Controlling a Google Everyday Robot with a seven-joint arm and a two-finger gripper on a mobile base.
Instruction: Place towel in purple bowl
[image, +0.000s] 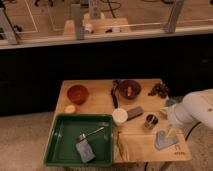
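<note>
The towel (163, 140), a pale grey-blue folded triangle, lies at the front right corner of the wooden table (102, 102). The purple bowl (129, 89) stands at the back of the table, right of centre, with something reddish inside. My white arm (196, 109) comes in from the right edge. Its gripper (172, 131) is low over the towel's right side, close to it or touching it.
An orange-brown bowl (77, 93) stands back left, with an orange fruit (70, 108) in front of it. A green tray (64, 142) holds a blue-grey pad (85, 150) and a metal utensil (92, 133). A white cup (119, 116), dark block (134, 113), small can (151, 120) and black utensil (114, 95) lie mid-table, and dark grapes (159, 90) at the back right corner.
</note>
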